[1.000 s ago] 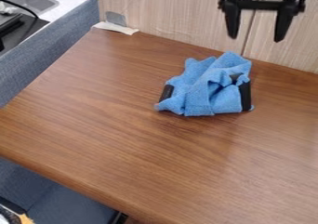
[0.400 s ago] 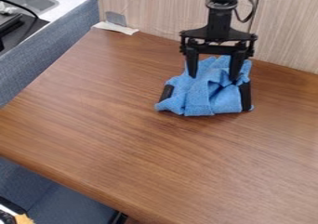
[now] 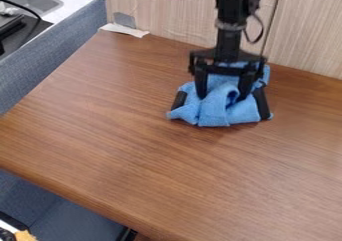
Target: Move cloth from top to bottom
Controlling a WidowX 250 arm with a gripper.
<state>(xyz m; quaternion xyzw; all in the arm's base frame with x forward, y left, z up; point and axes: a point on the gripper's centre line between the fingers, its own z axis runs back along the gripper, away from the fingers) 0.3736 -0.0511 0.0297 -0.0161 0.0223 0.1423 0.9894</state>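
The cloth (image 3: 215, 110) lies crumpled on the table (image 3: 127, 135), right of centre in the upper half of the frame. It is bright blue, with a soft, slightly fuzzy nap, bunched into thick rounded folds; one fold curls into a loop near its middle. A flat black patch (image 3: 179, 100) shows at its left side, and a narrow black strip (image 3: 262, 103) slants down its right side. The heap is roughly four-sided, narrower toward the top of the frame and broader below, its ragged lower edge facing the bottom. It runs a little longer across the frame than up and down, so its long axis lies roughly left to right, though the bunching leaves no clear pointed end.

The black gripper (image 3: 222, 96) hangs below the arm, which enters from the top edge. Its two straight, blunt fingers are spread well apart and point down over the cloth's upper part, with blue folds showing between them; they are not closed on it. Whether the tips touch the cloth, I cannot tell.

The table is smooth brown wood with fine streaked grain and a rounded front edge. Behind it stands a pale panel (image 3: 307, 45) with vertical grain. At upper left are a woven blue-grey partition (image 3: 67, 42) and a grey metal sink (image 3: 35, 0).
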